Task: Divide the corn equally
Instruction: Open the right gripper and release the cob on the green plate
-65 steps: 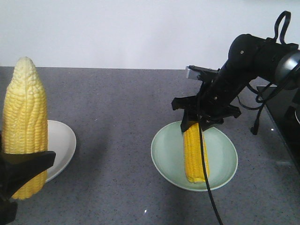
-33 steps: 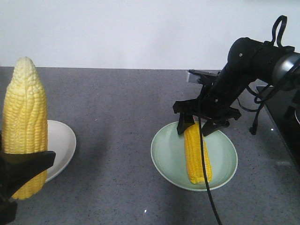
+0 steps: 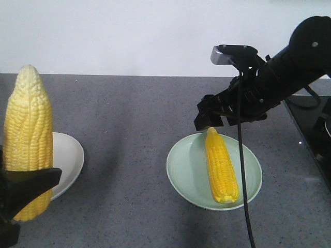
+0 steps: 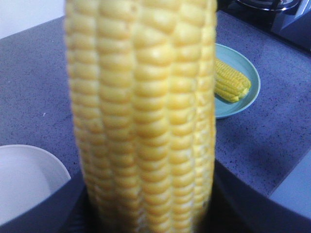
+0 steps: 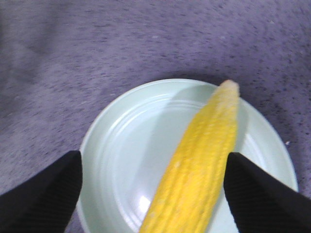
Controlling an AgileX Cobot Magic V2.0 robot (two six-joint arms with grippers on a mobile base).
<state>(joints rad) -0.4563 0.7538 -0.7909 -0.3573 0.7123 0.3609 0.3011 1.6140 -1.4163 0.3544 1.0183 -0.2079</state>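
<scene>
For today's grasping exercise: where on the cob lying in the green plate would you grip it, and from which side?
Grip the cob around its thick middle, coming straight down from above with the fingers either side of its length. It lies flat along the green plate, tip pointing away, so the long sides are exposed while the tapered tip would probably slip. The right gripper already hangs open above it.

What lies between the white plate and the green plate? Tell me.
Nothing: bare grey countertop separates the white plate from the green plate, seen in the front view.

Yellow corn [image 3: 222,165] with rowed kernels and paler tip, pale green plate [image 3: 186,173], white plate [image 3: 70,155], speckled grey countertop [image 3: 129,119], black grippers [image 3: 214,113].
</scene>
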